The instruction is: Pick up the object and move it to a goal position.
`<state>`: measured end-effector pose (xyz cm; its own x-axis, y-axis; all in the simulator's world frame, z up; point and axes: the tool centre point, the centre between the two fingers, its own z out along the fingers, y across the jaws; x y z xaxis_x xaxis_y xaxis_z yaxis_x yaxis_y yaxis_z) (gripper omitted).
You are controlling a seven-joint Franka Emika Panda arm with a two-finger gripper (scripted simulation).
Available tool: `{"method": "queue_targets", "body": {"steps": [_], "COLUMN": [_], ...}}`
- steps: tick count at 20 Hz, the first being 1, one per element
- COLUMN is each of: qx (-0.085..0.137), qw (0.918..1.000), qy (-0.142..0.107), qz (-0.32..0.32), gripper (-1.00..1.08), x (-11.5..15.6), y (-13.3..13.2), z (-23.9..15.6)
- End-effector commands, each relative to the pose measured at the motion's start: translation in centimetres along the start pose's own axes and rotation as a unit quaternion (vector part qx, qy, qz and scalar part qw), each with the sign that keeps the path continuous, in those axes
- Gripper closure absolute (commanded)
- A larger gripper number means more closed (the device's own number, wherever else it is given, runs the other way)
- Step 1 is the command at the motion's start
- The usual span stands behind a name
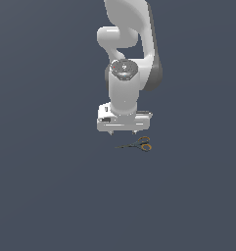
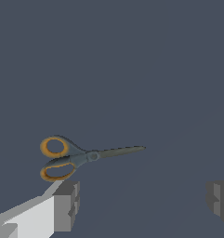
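The scissors [image 1: 140,144] lie flat on the dark surface, orange-yellow ring handles toward the exterior view's right, thin dark blades pointing to its left. In the wrist view the scissors [image 2: 81,157] show whole, handles beside one finger. My gripper [image 1: 123,133] hangs just above and behind them, pointing down, open and empty. Its two grey fingertips [image 2: 67,206] stand wide apart in the wrist view, and the scissors lie off from the gap between them, near one fingertip, not touched.
The white arm [image 1: 127,49] rises behind the gripper. The plain dark grey surface [image 1: 51,186] spreads all around with nothing else showing on it.
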<state>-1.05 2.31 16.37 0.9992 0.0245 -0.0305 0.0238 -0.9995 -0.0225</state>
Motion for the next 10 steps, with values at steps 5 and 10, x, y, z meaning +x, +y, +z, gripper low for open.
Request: {"method": "queue_targets", "body": {"steps": [5, 10], "qx": [0.003, 0.011], "qw": [1.0000, 0.9997], "qy": [-0.007, -0.020], "qz": [0.001, 0.011], "gripper": [-0.92, -0.92], "x": [-0.25, -0.73], "y": [0.29, 0.88], "z": [0.36, 0.95]}}
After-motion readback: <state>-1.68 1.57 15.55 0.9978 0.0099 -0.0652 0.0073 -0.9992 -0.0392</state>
